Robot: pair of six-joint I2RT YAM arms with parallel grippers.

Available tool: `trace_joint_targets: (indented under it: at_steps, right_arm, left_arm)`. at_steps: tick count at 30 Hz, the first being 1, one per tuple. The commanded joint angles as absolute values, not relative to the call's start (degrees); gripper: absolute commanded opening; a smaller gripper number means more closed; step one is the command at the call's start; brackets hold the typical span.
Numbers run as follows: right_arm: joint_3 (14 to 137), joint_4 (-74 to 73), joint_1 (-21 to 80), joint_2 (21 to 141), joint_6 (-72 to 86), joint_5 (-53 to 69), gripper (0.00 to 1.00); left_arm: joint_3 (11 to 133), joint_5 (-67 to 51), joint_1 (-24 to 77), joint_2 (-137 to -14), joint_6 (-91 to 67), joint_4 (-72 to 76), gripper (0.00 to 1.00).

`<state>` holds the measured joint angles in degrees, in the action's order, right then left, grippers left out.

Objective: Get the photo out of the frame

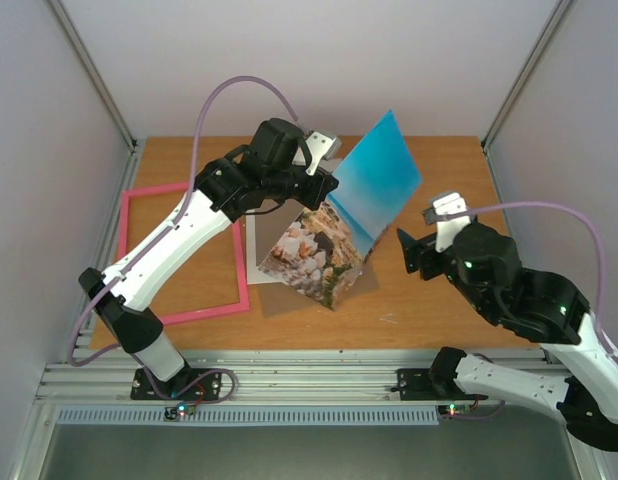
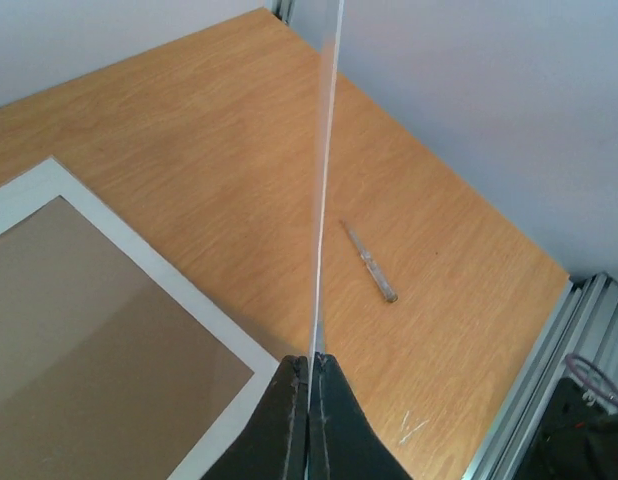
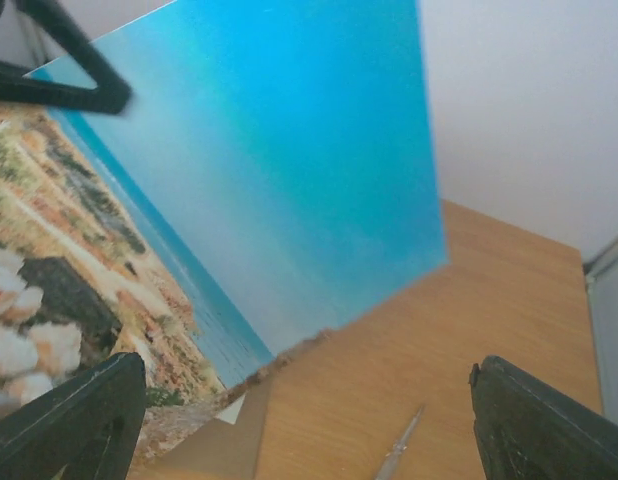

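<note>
The photo [image 1: 361, 212], a seaside print with blue sky and pale rocks, is held up tilted above the table. My left gripper [image 1: 324, 190] is shut on its upper left edge. In the left wrist view the photo [image 2: 324, 180] shows edge-on, pinched between the shut fingers [image 2: 309, 368]. The pink frame [image 1: 204, 314] lies flat at the left, empty, under my left arm. My right gripper [image 1: 414, 250] is open and empty, just right of the photo. The right wrist view shows the print [image 3: 289, 180] ahead of the open gripper [image 3: 309, 430], apart from it.
A white mat with brown board [image 2: 139, 250] lies flat under the lifted photo; its white edge also shows in the top view [image 1: 251, 250]. A thin small rod [image 2: 369, 262] lies on the wood right of it. Walls enclose the table; a metal rail [image 1: 319, 378] runs along the front.
</note>
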<state>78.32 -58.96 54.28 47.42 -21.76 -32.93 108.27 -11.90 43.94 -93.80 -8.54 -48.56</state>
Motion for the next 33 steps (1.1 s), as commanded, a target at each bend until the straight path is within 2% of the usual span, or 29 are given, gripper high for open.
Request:
trace_joint_targets:
  at_steps: [1,6,14,19,25,33]
  right_arm:
    - [76.16,-56.72,54.23,42.72,-18.30,-40.16,0.89]
    - [73.68,-56.25,54.23,39.56,-17.14,-40.28,0.98]
    - [71.80,-57.66,54.23,39.69,-15.12,-37.85,0.99]
    - [70.74,-57.99,54.23,40.12,-14.23,-36.23,0.98]
    - [69.47,-57.74,54.22,40.37,-13.46,-35.34,0.99]
    - [67.79,-57.77,54.23,40.18,-13.10,-35.34,0.98]
  left_arm:
    - [107.82,-10.40,43.88,-93.43,-15.04,-41.73,0.00]
    - [100.23,-6.54,43.70,-91.63,-22.25,-34.08,0.00]
    - [77.02,-4.70,38.37,-86.95,-37.21,-17.55,0.01]
    - [66.01,-3.22,33.13,-84.64,-44.54,-12.35,0.00]
    - [60.76,-3.00,30.68,-84.26,-44.55,-10.56,0.00]
    - [59.15,-5.62,30.06,-89.60,-43.33,-7.61,0.00]
